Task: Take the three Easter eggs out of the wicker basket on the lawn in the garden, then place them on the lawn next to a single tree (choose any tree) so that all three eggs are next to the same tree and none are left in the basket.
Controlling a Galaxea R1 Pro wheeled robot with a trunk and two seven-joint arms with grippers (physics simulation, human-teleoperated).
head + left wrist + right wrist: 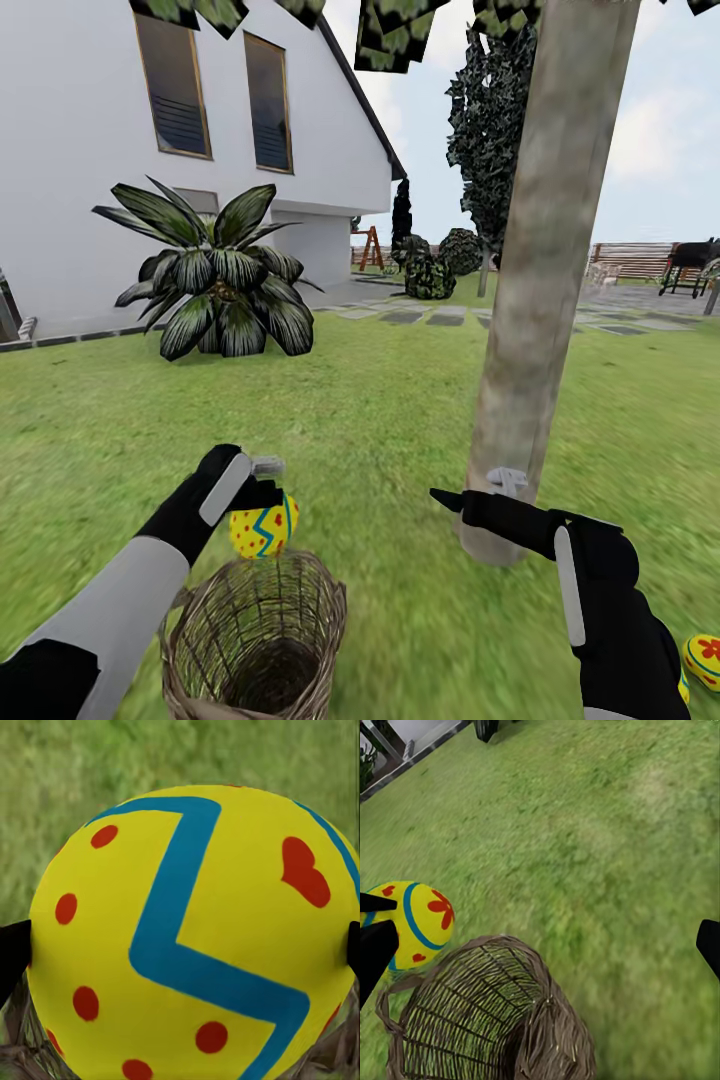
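Left gripper (262,497) clamped on one egg (263,526), jaws pressed to its sides, held just above the rim of the basket (300,610) on the lawn (380,400). Right gripper (470,500) empty, jaws apart, near the base of the tree (540,300). Second egg (704,660) lying on the grass behind the right arm, not far from the trunk. Basket interior appearing empty.
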